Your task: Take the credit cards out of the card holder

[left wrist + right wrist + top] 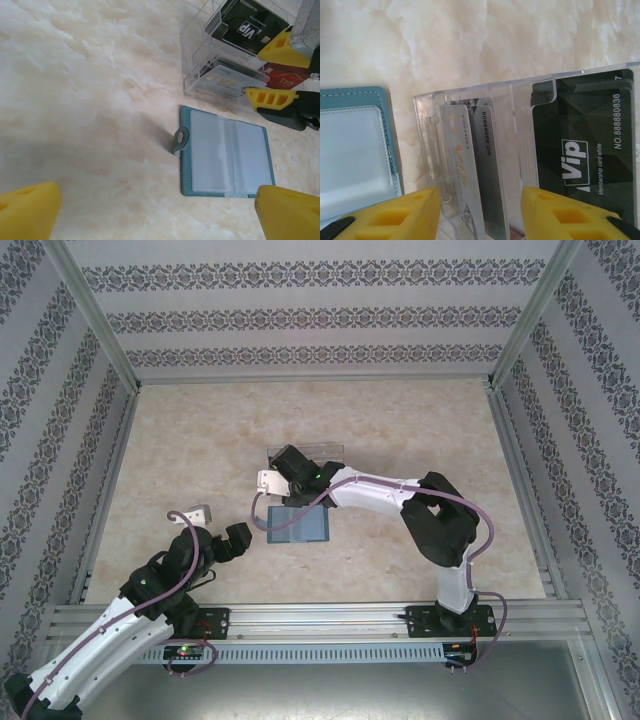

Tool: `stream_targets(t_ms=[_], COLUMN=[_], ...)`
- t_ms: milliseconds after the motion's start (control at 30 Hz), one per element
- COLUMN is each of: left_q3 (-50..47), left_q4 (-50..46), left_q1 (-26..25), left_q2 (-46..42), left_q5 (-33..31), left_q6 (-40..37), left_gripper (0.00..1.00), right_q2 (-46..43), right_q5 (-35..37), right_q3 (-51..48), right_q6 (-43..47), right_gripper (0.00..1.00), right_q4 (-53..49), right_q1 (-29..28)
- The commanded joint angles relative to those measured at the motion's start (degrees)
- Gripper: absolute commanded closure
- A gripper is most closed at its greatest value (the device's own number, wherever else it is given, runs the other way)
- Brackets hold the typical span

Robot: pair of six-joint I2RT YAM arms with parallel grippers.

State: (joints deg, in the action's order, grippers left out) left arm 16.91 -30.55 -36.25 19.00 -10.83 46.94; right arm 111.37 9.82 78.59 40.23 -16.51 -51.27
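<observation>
Yellow pads [395, 215] of the right gripper [480, 215] stand apart, clamping nothing. Between them a silver card [487, 165] and a pale card [457, 160] stand in the end compartment of the clear tray [470, 92]. Just outside one pad lies the card holder [355, 150], open and flat beside the tray; past the other pad a black Vip card [585, 150] sits in the next compartment. The left gripper [157, 215] has its pads [27, 210] spread wide over bare marble table [90, 100], with the card holder ahead, closer to one pad.
</observation>
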Motion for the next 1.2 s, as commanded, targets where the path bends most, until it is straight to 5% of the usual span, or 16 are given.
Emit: stream_targets(t_ms=[0, 700, 1167], left_q3=[-0.43, -0.26, 0.01], left_q4=[-1.47, -1.27, 3.84], left_q1=[0.67, 0.74, 0.73], left_q2=[-0.55, -0.55, 3.43], left_q5=[-0.51, -0.33, 4.3], left_q6=[-0.44, -0.53, -1.1], left_gripper=[0.0, 0.0, 0.0], right_q2=[0.88, 1.02, -16.27], right_q5=[0.93, 10.16, 11.88], right_q3=[-0.11, 0.6, -12.16], right_q6=[-1.2, -5.29, -24.55], right_gripper=[0.53, 0.56, 0.57], right_q4=[-0.57, 6.04, 13.61], right_q1=[-0.48, 0.81, 1.29])
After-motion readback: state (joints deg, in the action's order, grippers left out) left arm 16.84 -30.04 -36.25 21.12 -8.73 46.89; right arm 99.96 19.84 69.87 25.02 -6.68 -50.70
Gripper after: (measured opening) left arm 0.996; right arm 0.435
